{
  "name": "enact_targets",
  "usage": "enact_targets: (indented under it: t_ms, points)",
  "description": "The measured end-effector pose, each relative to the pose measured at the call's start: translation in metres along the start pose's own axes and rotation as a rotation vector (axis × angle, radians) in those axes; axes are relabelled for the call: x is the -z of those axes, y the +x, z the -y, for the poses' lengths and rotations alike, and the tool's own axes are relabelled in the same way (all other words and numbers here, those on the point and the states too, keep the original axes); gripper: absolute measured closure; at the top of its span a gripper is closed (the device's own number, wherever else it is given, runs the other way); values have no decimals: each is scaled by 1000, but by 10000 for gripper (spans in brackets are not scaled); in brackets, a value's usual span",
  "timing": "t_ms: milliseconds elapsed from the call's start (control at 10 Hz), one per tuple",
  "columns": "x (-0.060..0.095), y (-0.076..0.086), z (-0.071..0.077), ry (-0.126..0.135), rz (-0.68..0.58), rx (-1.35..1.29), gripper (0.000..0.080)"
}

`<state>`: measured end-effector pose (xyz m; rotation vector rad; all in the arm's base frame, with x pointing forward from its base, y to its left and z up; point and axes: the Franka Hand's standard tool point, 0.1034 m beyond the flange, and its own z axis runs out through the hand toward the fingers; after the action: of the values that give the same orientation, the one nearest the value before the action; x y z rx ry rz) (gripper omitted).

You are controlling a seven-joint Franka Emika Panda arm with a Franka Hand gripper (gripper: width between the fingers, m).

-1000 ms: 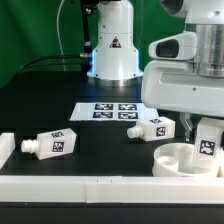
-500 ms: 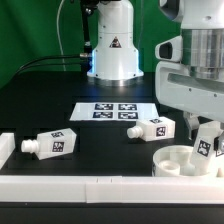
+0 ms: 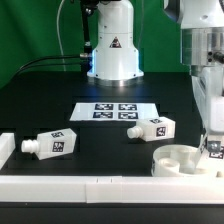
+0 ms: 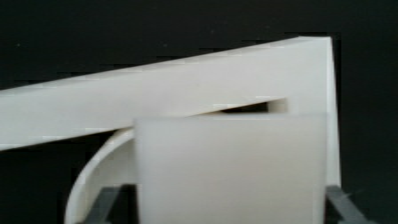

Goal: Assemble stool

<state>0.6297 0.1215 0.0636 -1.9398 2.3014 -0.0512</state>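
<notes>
Standing inside the claw (image 3: pixel 213 147) is a leg (image 4: pixel 231 165).

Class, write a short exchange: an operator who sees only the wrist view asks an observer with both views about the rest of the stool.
Operator: I see a white block close up. Other legs?
Observer: Two lie on their sides: one leg at the exterior view's left, another leg beside the marker board.
Operator: Where's the seat?
Observer: The seat sits at the exterior view's right, beside the front rail.
</notes>
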Motion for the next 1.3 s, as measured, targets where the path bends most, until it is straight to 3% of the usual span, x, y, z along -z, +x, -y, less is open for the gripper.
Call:
enact_targets:
  t_ms: [200,300,600,700,1000,1100,1300]
  points:
    - [0,-1,-1,-8,-1,98,347]
    - [4,-4,0,-17,4,244,170]
    - [23,-13,7,16,20,805,151]
    - [19,-11,6,11,20,797,151]
    - [19,-10,6,11,12,1091,151]
    - [22,-11,6,14,7,1320,151]
    - [28,-12,8,-10,23,1696,151]
